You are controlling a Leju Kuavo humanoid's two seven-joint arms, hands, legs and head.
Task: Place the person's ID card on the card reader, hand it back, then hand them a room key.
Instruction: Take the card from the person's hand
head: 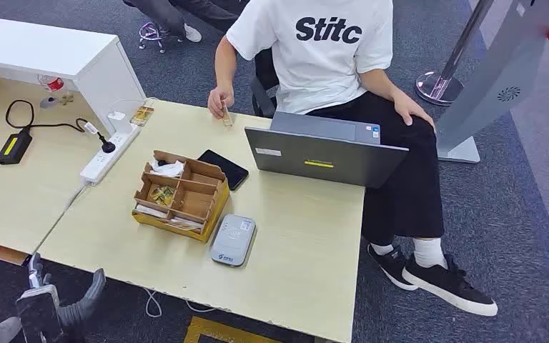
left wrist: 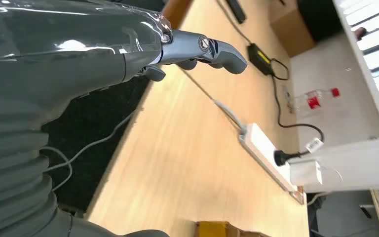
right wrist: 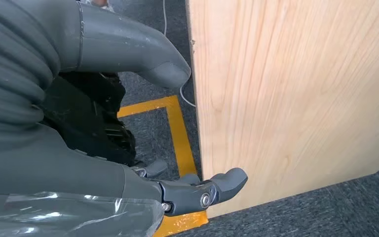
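Wooden organiser [head: 180, 195] beside grey card reader [head: 232, 240], phone [head: 223, 168], laptop [head: 325, 151] behind, both hands' fingers [left wrist: 212, 52] apart, holding nothing.

An office reception desk: a pale wood counter [head: 293, 243] carrying a laptop [head: 325, 153], card reader [head: 233, 240], power strip [head: 107, 153] and wooden organiser [head: 181, 194], on grey carpet [head: 515, 214].

Bare table [head: 307, 250] lies right of card reader [head: 232, 239]; organizer [head: 181, 194] crowds left.

card reader [head: 232, 239] right of wooden organizer [head: 180, 196], on table [head: 300, 257]
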